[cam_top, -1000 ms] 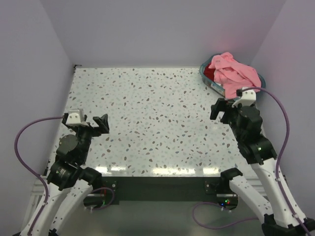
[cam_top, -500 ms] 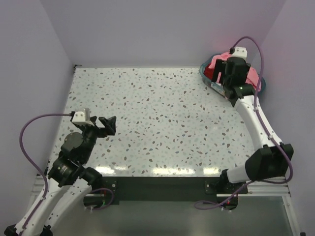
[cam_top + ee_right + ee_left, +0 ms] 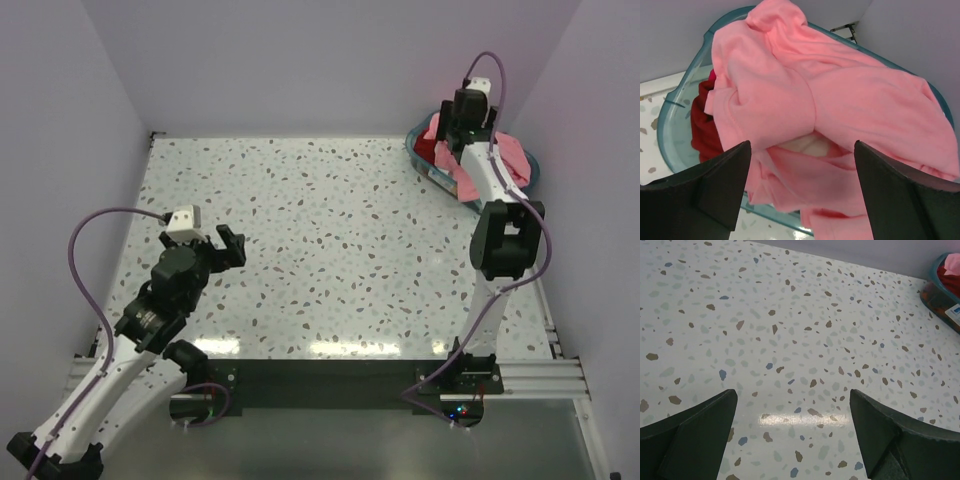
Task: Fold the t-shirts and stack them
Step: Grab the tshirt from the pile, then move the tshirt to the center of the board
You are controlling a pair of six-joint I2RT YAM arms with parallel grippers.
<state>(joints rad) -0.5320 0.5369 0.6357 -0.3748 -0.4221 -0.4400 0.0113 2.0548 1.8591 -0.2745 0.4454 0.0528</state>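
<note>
A salmon-pink t-shirt [image 3: 840, 100] lies heaped on top of the teal basket [image 3: 677, 115] at the table's back right corner. A red t-shirt [image 3: 702, 125] sits under it on the left, and a bit of white cloth [image 3: 810, 146] shows through a gap. My right gripper [image 3: 801, 150] hangs open just above the pink t-shirt [image 3: 512, 155], its fingers wide on either side of the heap. In the top view the right gripper [image 3: 455, 125] is over the basket's left half. My left gripper [image 3: 225, 248] is open over the bare table at the left, nothing between its fingers.
The speckled table [image 3: 320, 230] is bounded by lilac walls at the back and on both sides. The basket [image 3: 940, 295] shows at the far right of the left wrist view, with a white label on its wall. My right arm stretches along the table's right edge.
My right arm swung from the table's right side up and back until its gripper came over the basket. Its jaws narrowed slightly. My left gripper shifted a little to the right.
</note>
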